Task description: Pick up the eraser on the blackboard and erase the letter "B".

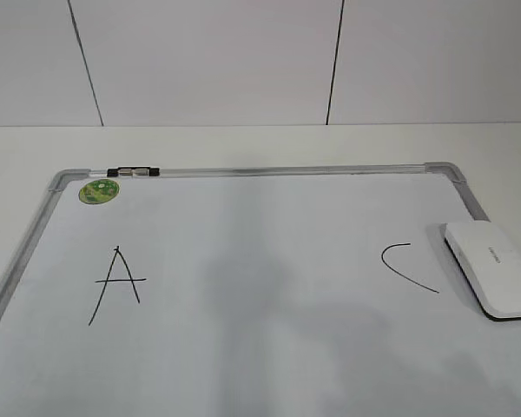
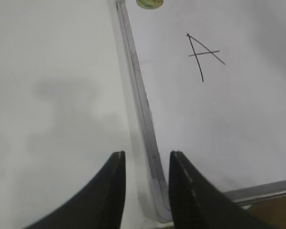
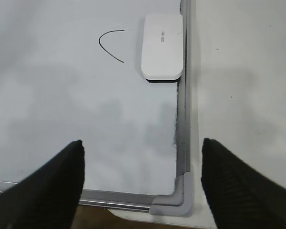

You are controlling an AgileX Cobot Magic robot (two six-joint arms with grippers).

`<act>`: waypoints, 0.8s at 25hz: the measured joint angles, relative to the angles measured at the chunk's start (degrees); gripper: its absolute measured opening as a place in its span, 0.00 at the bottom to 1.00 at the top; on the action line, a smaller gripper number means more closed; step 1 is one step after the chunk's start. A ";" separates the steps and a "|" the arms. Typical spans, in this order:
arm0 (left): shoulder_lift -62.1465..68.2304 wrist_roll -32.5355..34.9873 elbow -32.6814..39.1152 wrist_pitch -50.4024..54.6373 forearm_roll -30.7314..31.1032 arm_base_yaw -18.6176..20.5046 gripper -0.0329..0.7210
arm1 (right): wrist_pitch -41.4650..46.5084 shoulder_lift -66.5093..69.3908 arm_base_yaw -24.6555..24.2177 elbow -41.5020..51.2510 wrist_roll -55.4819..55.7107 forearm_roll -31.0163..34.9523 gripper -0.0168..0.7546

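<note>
The blackboard [image 1: 269,252] is a white dry-erase board with a grey frame, lying flat. A black "A" [image 1: 117,282] is at its left and a black "C" [image 1: 406,265] at its right. No letter "B" shows between them. The white eraser [image 1: 491,269] lies on the board by the right frame, beside the "C". In the right wrist view the eraser [image 3: 163,45] lies ahead of my open, empty right gripper [image 3: 142,145], which hovers over the board's near right corner. My left gripper [image 2: 147,155] is open and empty over the board's near left corner, with the "A" [image 2: 204,52] ahead. Neither gripper shows in the exterior view.
A round green sticker [image 1: 98,191] sits at the board's far left corner. A small black and silver clip [image 1: 132,172] sits on the far frame. The board lies on a white table [image 1: 243,143] before a white panelled wall.
</note>
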 joint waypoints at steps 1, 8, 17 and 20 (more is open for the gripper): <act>-0.75 0.09 0.29 -0.58 0.00 0.00 0.36 | -0.06 -0.03 0.00 0.00 0.00 0.00 0.78; -1.36 0.22 1.50 -5.47 0.99 -0.02 0.36 | -0.06 -0.13 0.00 0.00 -2.16 -0.22 0.78; -1.36 0.24 3.03 -8.75 0.99 -0.02 0.36 | -1.32 -0.13 0.00 0.41 -3.05 -0.35 0.78; -1.36 0.24 3.03 -8.83 0.99 -0.02 0.36 | -1.43 -0.27 0.00 1.21 -3.14 -0.44 0.78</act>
